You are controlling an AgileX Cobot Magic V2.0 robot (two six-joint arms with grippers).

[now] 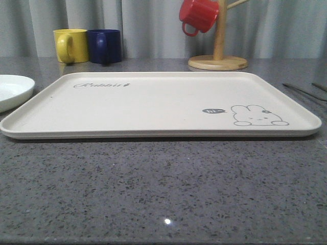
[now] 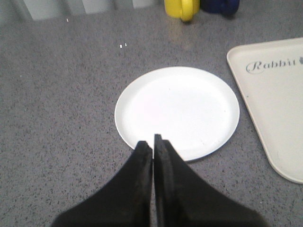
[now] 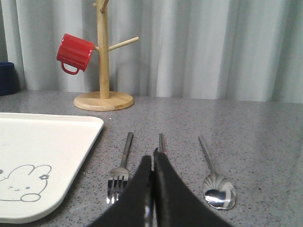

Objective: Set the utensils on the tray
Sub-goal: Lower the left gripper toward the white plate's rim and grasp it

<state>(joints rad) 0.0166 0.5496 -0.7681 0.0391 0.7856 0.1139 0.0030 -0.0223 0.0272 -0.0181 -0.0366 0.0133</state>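
Observation:
The cream tray with the rabbit drawing lies in the middle of the grey table, and nothing is on it. To its right, on the table, lie a fork, a knife and a spoon, side by side; in the front view they are thin lines at the right edge. My right gripper is shut and sits over the near end of the knife, hiding most of it. My left gripper is shut with nothing in it, at the near rim of a round white plate.
The white plate sits left of the tray. A yellow mug and a dark blue mug stand at the back left. A wooden mug tree with a red mug stands at the back right.

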